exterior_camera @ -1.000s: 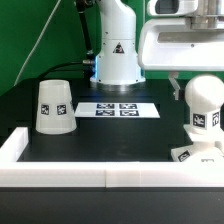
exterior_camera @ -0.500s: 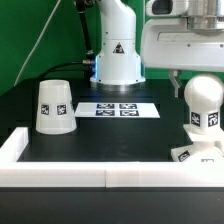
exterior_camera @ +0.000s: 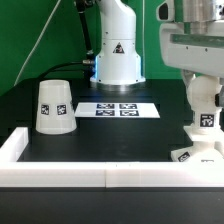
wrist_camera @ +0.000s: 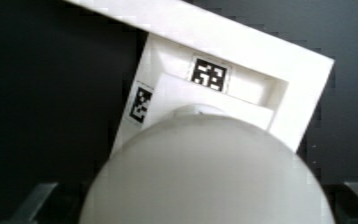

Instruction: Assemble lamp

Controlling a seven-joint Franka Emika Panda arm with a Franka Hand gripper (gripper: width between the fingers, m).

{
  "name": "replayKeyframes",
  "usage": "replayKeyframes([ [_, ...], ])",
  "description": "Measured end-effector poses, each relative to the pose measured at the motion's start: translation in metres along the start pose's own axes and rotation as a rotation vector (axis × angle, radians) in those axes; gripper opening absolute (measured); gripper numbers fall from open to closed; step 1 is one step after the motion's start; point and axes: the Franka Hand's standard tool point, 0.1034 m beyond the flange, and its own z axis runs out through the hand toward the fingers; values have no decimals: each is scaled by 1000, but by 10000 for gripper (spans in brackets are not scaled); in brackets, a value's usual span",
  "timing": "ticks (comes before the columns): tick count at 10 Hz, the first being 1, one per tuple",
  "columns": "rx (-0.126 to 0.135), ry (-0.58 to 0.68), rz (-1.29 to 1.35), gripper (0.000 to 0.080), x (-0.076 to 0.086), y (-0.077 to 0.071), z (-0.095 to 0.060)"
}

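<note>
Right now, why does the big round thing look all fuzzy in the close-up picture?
Wrist view: the bulb sits so close to the lens that it goes soft and out of focus, while the base behind it, with its tags, looks crisper. Exterior view: evenly lit, the shade looks sharp, with no strong glare.

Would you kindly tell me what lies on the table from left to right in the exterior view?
lamp shade → marker board → bulb
</note>
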Motion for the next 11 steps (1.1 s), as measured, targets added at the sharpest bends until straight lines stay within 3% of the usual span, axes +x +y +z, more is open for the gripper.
replayKeyframes([
  [6, 22, -75, 440, 580, -2, -3, 1],
  [10, 28, -85, 523, 580, -3, -5, 0],
  [11, 29, -84, 470, 678, -3, -5, 0],
])
